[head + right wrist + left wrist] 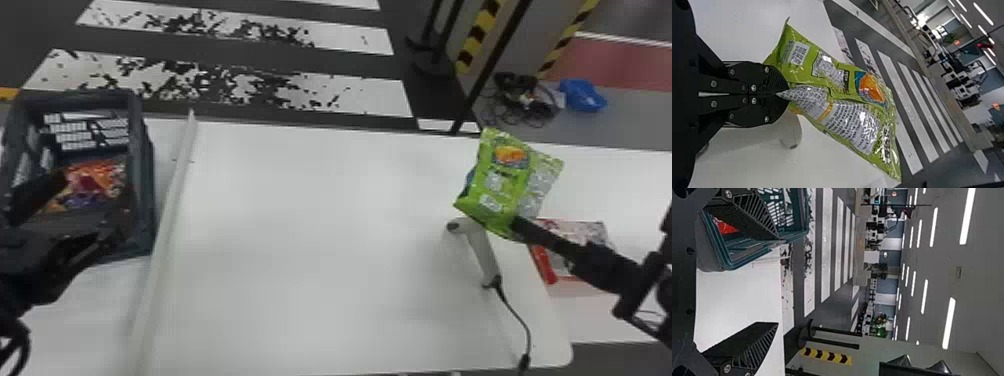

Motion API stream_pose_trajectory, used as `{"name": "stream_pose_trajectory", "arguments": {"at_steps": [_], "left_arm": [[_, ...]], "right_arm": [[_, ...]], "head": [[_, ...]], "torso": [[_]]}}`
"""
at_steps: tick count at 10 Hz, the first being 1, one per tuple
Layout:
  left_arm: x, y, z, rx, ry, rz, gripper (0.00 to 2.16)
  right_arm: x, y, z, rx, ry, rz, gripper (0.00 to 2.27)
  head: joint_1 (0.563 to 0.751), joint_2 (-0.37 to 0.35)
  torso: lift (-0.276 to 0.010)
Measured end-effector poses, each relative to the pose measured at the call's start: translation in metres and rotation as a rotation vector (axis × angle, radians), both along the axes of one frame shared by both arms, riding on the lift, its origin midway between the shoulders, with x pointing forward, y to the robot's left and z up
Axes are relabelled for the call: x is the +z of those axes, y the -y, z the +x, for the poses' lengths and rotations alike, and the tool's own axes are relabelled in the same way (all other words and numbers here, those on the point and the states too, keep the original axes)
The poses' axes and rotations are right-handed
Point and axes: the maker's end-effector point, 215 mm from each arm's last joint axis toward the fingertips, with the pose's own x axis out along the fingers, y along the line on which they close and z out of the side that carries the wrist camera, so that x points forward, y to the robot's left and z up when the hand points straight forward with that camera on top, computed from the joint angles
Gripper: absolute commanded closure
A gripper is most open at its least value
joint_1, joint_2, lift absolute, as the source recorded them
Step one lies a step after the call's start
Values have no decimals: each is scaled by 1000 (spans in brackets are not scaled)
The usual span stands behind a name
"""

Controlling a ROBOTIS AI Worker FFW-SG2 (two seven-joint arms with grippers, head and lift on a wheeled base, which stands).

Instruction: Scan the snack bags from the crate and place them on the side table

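On the right in the head view, my right gripper (pixel 522 230) is shut on a green snack bag (pixel 505 185), held up just above the white scanner (pixel 482 250). The right wrist view has that gripper (pixel 785 94) pinching the edge of the green bag (pixel 840 98), with the scanner (pixel 789 133) below. My left gripper (pixel 95 205) is over the dark crate (pixel 145 200), where orange and purple snack bags (pixel 95 182) lie. In the left wrist view the fingers of the left gripper (pixel 777 282) stand wide apart, the crate (pixel 738 260) beside them.
A red and white bag (pixel 580 240) lies on the side table (pixel 590 310) at the right. The scanner's cable (pixel 522 320) runs to the front edge. A raised white strip (pixel 170 210) separates the crate from the main white table (pixel 325 240).
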Motion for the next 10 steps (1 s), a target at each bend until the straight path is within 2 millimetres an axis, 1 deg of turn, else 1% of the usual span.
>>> {"name": "stream_pose_trajectory", "arguments": {"at_steps": [2,3,4,5,6,7,8,9,10], "left_arm": [[-1,0,-1,0,-4,0,103],[-2,0,-1,-1,-5,0,103],[-2,2,-1,-3,-5,-1,103],[-1,2,-1,-3,-4,-1,103],[-1,2,-1,-3,-4,-1,103],[-2,3,-1,-4,-5,-1,103],[-2,3,-1,-5,-6,-2,103],[-2,4,-1,-5,-6,-2,103],[-2,4,-1,-6,-6,-2,103]], "right_arm": [[6,78,11,-188,48,-91,2246],[5,120,14,-288,80,-164,2243],[0,156,14,-371,104,-229,2243],[-8,187,11,-446,118,-274,2243],[-18,212,6,-507,120,-306,2240],[-33,229,-1,-552,100,-325,2233],[-51,242,-8,-592,59,-351,2172],[-66,248,-13,-609,31,-377,1909],[-78,251,-17,-631,2,-397,1251]], "head": [[695,-324],[695,-350],[695,-350],[695,-350],[695,-350],[695,-350],[695,-350],[695,-350],[695,-350]], "torso": [[-94],[-94],[-94],[-94],[-94],[-94],[-94],[-94],[-94]]}}
